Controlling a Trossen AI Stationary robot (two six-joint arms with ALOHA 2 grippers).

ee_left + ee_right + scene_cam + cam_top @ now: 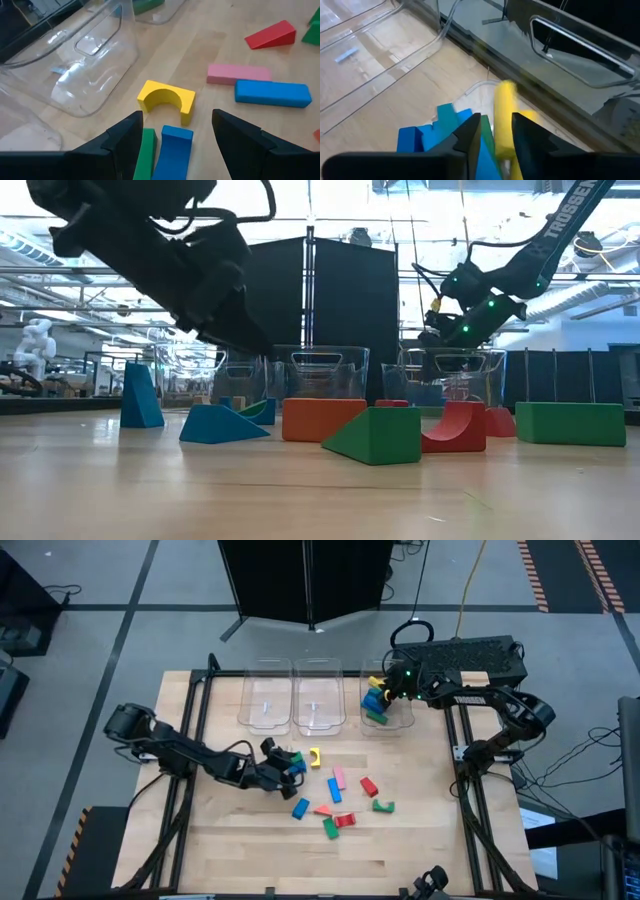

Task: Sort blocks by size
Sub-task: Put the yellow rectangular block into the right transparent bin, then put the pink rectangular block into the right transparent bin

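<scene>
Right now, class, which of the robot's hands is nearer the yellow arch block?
Left. The left hand sits just beside the yellow arch block; the right hand hangs far off over the right bin.

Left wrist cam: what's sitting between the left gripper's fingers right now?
Between the left gripper fingers stand a green block and a blue block, side by side; the yellow arch lies just beyond, in the left wrist view.
</scene>
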